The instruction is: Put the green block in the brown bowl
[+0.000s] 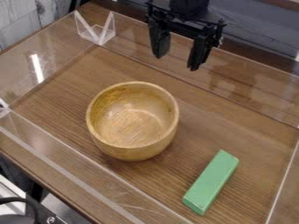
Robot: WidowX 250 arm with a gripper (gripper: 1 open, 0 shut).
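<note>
With the gripper (177,48) hung spread and empty at the far side, well apart from the green block (212,182) lying near the brown bowl (133,119), the bowl could be knocked if the reach is carried low across it

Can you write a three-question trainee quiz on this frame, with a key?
1. True or false: the green block already lies inside the brown bowl.
2. The gripper is: A) shut on the block, B) open and holding nothing, C) resting on the bowl's rim.
3. Fill in: in the picture, the block lies to the lower ____ of the bowl.

Key:
1. False. The block lies flat on the wooden table, apart from the bowl, and nothing shows inside the bowl.
2. B. It hangs at the top of the picture, beyond the bowl, fingers spread and pointing down.
3. Right.
</note>
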